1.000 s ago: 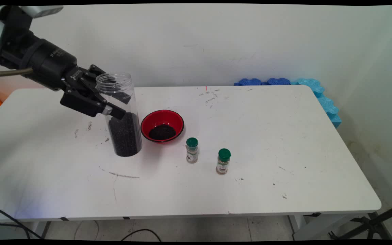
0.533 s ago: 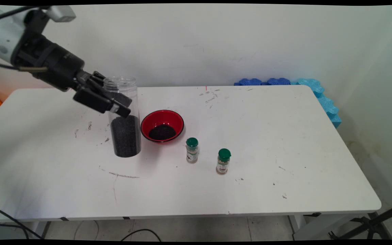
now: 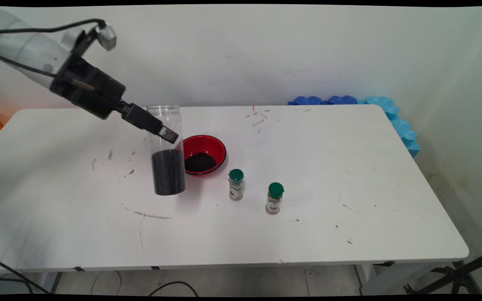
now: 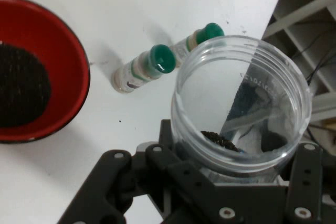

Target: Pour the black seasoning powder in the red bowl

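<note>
- Broadly, the table (image 3: pixel 349 167) carries everything, all near its middle; a slip would scatter grains across it.
- Next, the jar (image 3: pixel 166 159) stands open-topped, its lower part filled with dark grains, gripped by the claw (image 3: pixel 169 134), which is closed on its clear upper wall; smooth plastic could slide.
- Close behind on its right, the red bowl (image 3: pixel 214 146) risks being knocked.
- Lastly, two green-capped spice bottles (image 3: pixel 236 184) toward the front edge could topple.

white table (image 3: pixel 349 175), blue foam (image 3: pixel 391 117)
</note>
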Tool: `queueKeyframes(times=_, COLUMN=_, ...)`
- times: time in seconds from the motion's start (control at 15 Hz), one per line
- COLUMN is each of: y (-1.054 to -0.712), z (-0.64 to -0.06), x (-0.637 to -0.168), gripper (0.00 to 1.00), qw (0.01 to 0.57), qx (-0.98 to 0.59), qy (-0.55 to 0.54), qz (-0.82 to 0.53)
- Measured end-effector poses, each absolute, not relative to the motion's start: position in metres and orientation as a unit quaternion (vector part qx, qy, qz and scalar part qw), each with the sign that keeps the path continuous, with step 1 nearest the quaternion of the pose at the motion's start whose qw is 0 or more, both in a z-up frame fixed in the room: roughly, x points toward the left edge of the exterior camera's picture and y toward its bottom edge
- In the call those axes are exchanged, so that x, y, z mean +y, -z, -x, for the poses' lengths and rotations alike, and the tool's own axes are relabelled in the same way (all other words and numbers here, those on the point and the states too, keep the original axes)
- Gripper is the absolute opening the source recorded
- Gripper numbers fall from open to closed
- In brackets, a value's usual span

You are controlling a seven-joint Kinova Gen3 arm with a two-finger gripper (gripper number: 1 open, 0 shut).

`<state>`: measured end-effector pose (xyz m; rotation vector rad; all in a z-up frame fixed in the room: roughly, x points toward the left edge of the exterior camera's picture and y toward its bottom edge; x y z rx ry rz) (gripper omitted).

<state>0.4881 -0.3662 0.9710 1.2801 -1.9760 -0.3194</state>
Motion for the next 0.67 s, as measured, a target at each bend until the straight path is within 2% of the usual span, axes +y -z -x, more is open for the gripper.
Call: queueKeyframes(times=0.67, y=-0.924, z=-0.488, x=-0.399, gripper=0.0, qw=0.35, qx=-0.658, qy=0.215, qz=-0.631)
